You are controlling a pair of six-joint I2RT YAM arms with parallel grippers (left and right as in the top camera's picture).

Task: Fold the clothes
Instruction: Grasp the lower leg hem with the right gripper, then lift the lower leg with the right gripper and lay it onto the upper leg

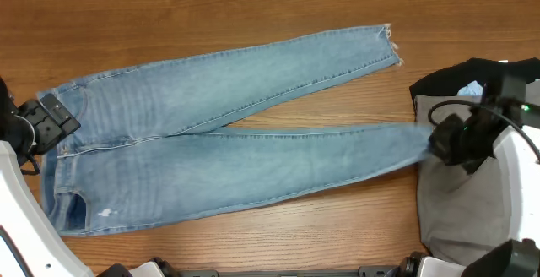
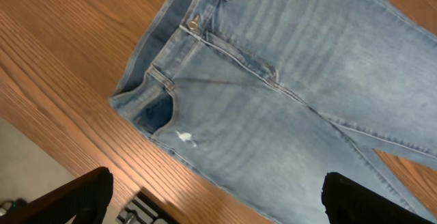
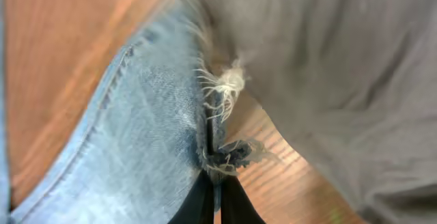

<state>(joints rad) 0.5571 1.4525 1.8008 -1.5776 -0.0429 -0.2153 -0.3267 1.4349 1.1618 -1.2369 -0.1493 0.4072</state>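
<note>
My right gripper (image 3: 213, 177) is pinched shut on the frayed hem (image 3: 225, 87) of the nearer leg of the jeans (image 1: 211, 176), the two fingers pressed together with denim between them, right where that leg runs up against the grey trousers (image 1: 464, 209) heaped at the right end of the table (image 1: 253, 7). My left gripper (image 2: 218, 186) hangs above the waistband (image 2: 205, 29) with its jaws spread wide and nothing in them. The jeans lie flat and front side up, waist at my left and the legs splayed apart toward my right, the far leg (image 1: 337, 53) angling away to its own frayed end. A black top (image 1: 472, 74) sits on the pile beyond my right arm. I read this as the very start of the first fold: one hem is taken, and nothing is doubled over yet. Next I'd judge the held leg needs lifting clear of the grey cloth and carrying across onto the far leg, or back toward the waist. The left gripper would have to come down and pin or grip the waistband so the body doesn't drag. The fringe is a thin purchase; I'd move slowly in case it slips.
</note>
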